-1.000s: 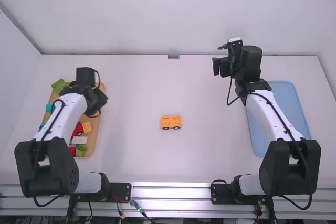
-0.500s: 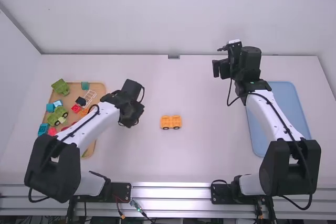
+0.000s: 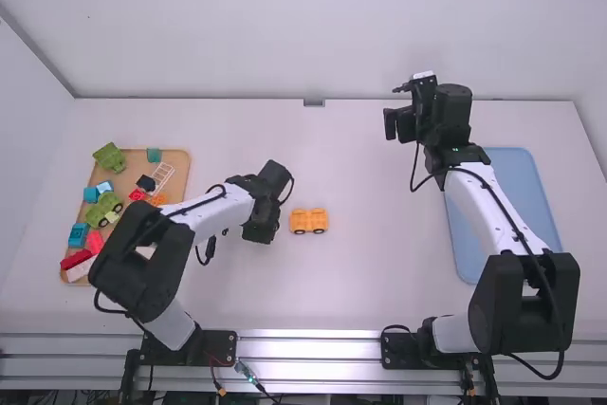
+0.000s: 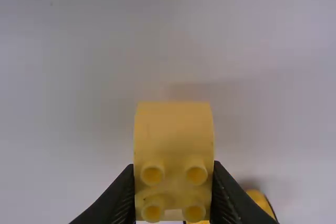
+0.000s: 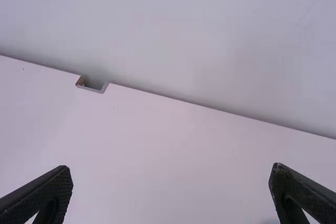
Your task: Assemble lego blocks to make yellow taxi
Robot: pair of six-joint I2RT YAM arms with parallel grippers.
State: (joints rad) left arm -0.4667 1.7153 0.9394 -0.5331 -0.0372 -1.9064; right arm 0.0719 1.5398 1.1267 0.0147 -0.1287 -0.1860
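Item, far left: tan tray (image 3: pixel 182 156), holding green block (image 3: pixel 110 157), teal block (image 3: pixel 154 155), black piece (image 3: pixel 145 182), white ladder-like frame (image 3: pixel 161 177), green wheeled piece (image 3: pixel 104 211), blue block (image 3: pixel 79 233), and, at its near end, red block (image 3: pixel 76 260) and white block (image 3: pixel 82 270); we see more of this end than before.
Item: left pincer (image 3: pixel 260 230), clenched on a studded yellow block (image 4: pixel 173 135); we note it has moved from over the tray to near the wheeled base.
Item, mid-desk: orange-yellow wheeled base (image 3: pixel 308 221), upright, unmoved.
Item: right pincer (image 3: pixel 392 122), unmoved, released, its fingers wide apart.
Item, far right: blue tray (image 3: pixel 517 177), partly behind the right arm, unmoved.
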